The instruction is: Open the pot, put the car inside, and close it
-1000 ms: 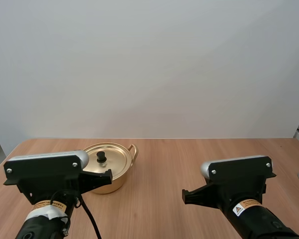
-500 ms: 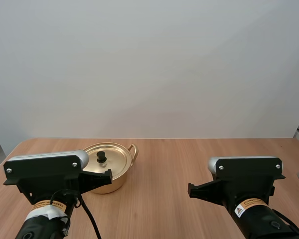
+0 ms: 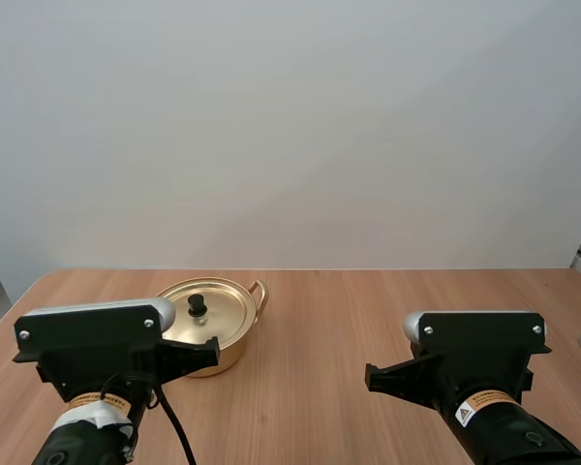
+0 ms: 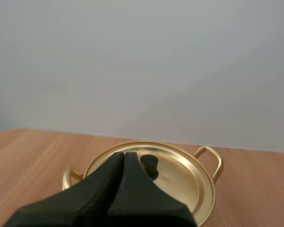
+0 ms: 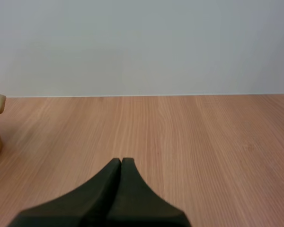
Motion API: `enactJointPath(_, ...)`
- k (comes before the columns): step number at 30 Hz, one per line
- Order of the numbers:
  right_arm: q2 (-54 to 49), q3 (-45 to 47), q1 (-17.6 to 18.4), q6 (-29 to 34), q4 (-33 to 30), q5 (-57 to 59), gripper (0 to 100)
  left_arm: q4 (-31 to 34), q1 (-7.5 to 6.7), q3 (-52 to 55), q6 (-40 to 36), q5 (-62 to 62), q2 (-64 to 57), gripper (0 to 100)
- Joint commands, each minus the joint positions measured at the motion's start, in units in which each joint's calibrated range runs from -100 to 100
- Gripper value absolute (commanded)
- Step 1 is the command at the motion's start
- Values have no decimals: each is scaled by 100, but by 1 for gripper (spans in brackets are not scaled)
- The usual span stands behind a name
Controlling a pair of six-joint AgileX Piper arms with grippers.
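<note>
- Gold-coloured round metal pot (image 3: 237, 344) sits on the light wooden table (image 3: 368, 320), left of centre. A loop handle (image 3: 260, 291) sticks out from its far side.
- Flat gold lid (image 3: 218, 308) is seated on the rim, with a small black knob (image 3: 198, 306) upright at its middle. Pot is closed.
- Left gripper (image 4: 123, 155): black fingers pressed together into one wedge, holding nothing. The tips point at the pot, with the knob just beyond them and a little off to one side.
- Right gripper (image 5: 121, 161): fingers likewise together and empty, low over bare wood. The pot's handle lies well off to its side.
- Step in hand, as I judge it: the opening, at its very start. The left gripper is on approach to the lid, no contact made.
- Next move calls for the left fingers to spread, centre on the knob and come down around it. They then pinch and lift straight up so the lid clears the rim. Loading and closing come after.
- Risk: so small and smooth a knob could slip from an off-centre pinch.
</note>
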Motion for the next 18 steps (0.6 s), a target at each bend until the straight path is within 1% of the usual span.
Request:
enactJointPath(1,-1,0,-4,4,1,7,0,-12,-3,0,-27,872,0,0)
enactJointPath(14,-1,0,-4,4,1,7,0,-12,-3,0,-27,813,0,0)
enactJointPath(18,-1,0,-4,4,1,7,0,10,-3,0,336,710,0,0)
